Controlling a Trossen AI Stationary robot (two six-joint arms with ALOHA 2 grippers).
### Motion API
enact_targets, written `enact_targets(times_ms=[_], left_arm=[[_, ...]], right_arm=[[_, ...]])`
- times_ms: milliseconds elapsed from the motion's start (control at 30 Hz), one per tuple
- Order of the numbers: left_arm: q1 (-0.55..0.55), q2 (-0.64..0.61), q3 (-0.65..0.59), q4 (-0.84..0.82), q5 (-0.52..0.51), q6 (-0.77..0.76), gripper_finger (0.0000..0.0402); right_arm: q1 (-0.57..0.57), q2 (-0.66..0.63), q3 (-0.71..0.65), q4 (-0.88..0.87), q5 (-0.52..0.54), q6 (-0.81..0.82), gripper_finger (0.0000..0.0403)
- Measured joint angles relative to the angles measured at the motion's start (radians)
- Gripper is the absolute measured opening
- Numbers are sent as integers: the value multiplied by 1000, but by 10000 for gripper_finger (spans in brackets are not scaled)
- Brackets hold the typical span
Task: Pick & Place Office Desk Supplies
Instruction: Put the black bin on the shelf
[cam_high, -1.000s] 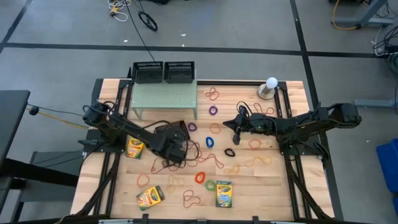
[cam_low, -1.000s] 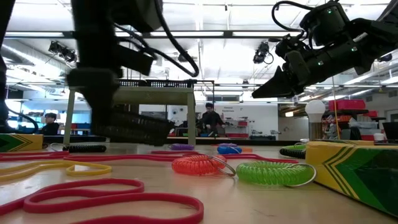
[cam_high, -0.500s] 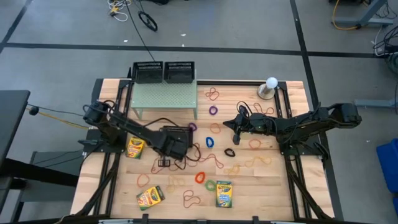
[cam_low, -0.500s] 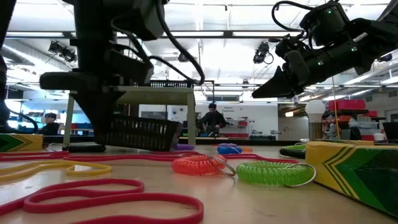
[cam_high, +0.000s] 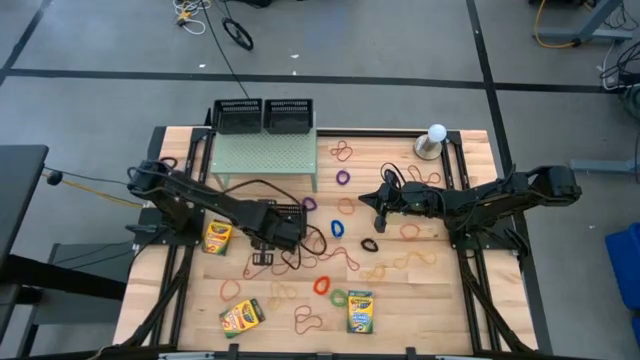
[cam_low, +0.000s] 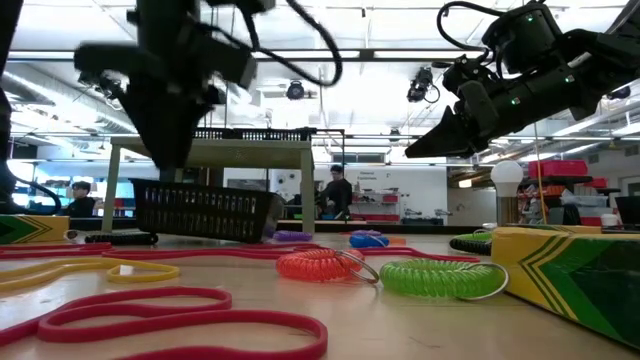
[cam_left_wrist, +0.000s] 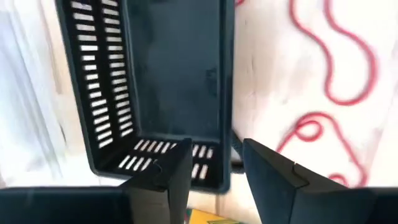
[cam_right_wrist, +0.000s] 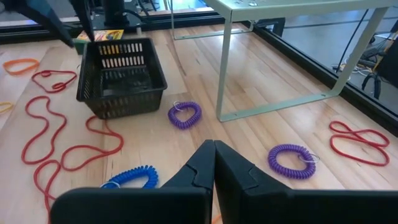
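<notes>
A black mesh tray (cam_high: 292, 219) rests on the table in front of the shelf, also seen as the tray (cam_low: 205, 211), the tray (cam_left_wrist: 168, 81) and the tray (cam_right_wrist: 121, 74). My left gripper (cam_high: 262, 228) hangs open just above the tray's near end, shown as the left gripper (cam_left_wrist: 214, 177) and the left gripper (cam_low: 172, 150), with nothing held. The right gripper (cam_high: 378, 212) hovers shut and empty at mid-table, as the right wrist view confirms (cam_right_wrist: 214, 158). Crayon boxes (cam_high: 217, 237) (cam_high: 241, 315) (cam_high: 360, 311) and several rubber bands (cam_high: 345, 258) lie around.
The pale green shelf (cam_high: 265, 155) stands at the back, with two more black trays (cam_high: 238, 115) (cam_high: 288, 115) on top of it. A white ball on a stand (cam_high: 434, 140) sits back right. Coiled bands, red (cam_low: 320, 266) and green (cam_low: 440, 277), lie near the front.
My left gripper opened and let go of the black tray, which settled flat on the table. The gripper then rose. The right arm stayed still.
</notes>
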Motion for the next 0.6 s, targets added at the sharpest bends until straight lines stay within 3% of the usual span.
enact_targets(times_ms=[133, 367, 600], left_arm=[[4, -90, -40, 55, -97, -36, 120], [60, -328, -239, 332, -106, -19, 54], [179, -375, -395, 547, -146, -83, 48]], right_arm=[[0, 0, 0, 0, 0, 0, 11], [0, 0, 0, 0, -1, 1, 11], [0, 0, 0, 0, -3, 8, 11]])
